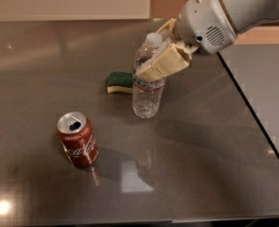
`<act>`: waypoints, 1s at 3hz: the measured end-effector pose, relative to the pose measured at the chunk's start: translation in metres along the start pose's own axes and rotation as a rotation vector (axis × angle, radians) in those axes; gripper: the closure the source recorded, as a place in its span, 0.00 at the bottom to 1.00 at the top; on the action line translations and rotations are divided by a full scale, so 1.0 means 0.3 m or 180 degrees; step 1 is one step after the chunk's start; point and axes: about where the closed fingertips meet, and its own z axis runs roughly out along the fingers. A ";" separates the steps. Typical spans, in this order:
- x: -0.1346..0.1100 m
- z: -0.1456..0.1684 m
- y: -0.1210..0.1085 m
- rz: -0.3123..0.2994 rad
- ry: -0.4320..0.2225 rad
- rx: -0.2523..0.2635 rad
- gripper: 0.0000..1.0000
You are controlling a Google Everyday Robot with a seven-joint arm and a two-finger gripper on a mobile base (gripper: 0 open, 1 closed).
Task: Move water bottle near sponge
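The water bottle [146, 96] is clear, crinkled, with a white cap, upright near the middle of the dark table. My gripper [159, 56] comes in from the upper right and is shut on the bottle's upper half; one cream finger [163, 64] crosses its front. The sponge [119, 82], green on top and pale yellow below, lies flat just left of the bottle and partly behind it. Whether the bottle's base rests on the table or hangs just above it cannot be told.
An opened red Coca-Cola can [78, 140] stands at the front left. The dark glossy table [200, 164] ends at a right edge running diagonally; a lighter surface [266, 89] lies beyond it. My white arm housing [210, 20] fills the upper right.
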 end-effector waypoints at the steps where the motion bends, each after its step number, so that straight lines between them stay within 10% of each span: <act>1: -0.014 0.066 -0.131 0.0062 -0.0036 0.0007 1.00; 3: 0.057 0.141 -0.283 0.0267 0.0001 0.0006 1.00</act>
